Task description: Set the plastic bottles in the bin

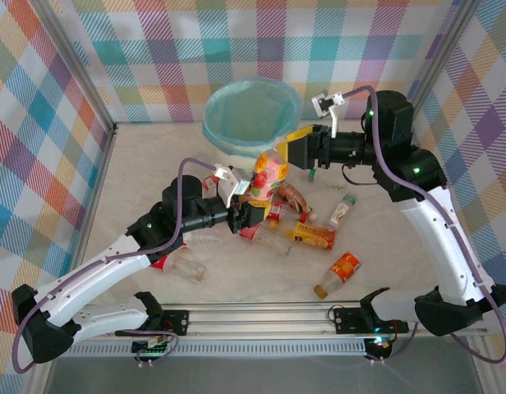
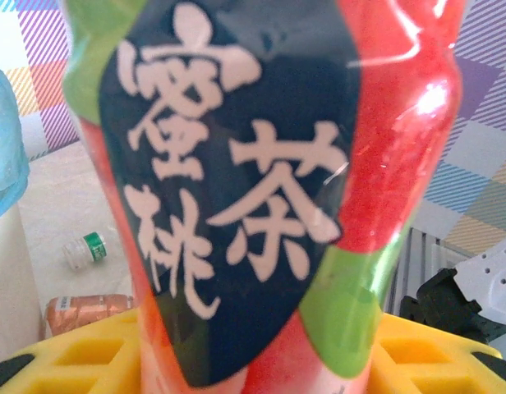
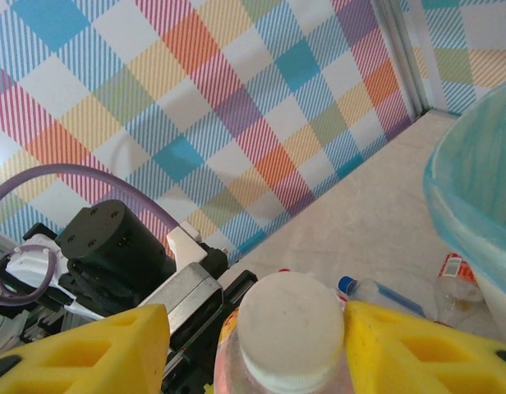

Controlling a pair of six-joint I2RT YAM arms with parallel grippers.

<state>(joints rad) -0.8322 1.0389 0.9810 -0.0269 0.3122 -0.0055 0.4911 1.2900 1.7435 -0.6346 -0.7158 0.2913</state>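
**At centre frame, one bottle stands between two arms**

Seen from above, the left end effector (image 1: 255,202) is clamped on the lower body of a red-labelled bottle (image 1: 269,171), holding it upright at the middle of the frame. Its wrist camera sees the label close up: red, green and dark blue, with white Chinese characters. Yellow fingers (image 2: 72,361) show at the bottom corners, on either side of the bottle.

The right end effector (image 1: 287,149) reaches in from the upper right, level with the bottle's top. In its wrist camera, the white cap (image 3: 290,324) sits between the two yellow fingers. The finger at frame right is at the cap's edge. The one at frame left stands off with a clear gap, so the jaws are apart and not gripping.

The bin (image 1: 253,111), cream with a light blue liner, stands at top centre, just behind the held bottle.

Other plastic bottles (image 1: 312,236) lie loose on the pale worktop (image 1: 236,287), most in a cluster just below and right of the held one. An orange-labelled bottle (image 1: 339,275) lies at lower right, and a clear bottle (image 1: 183,267) lies at lower left beside the left arm.
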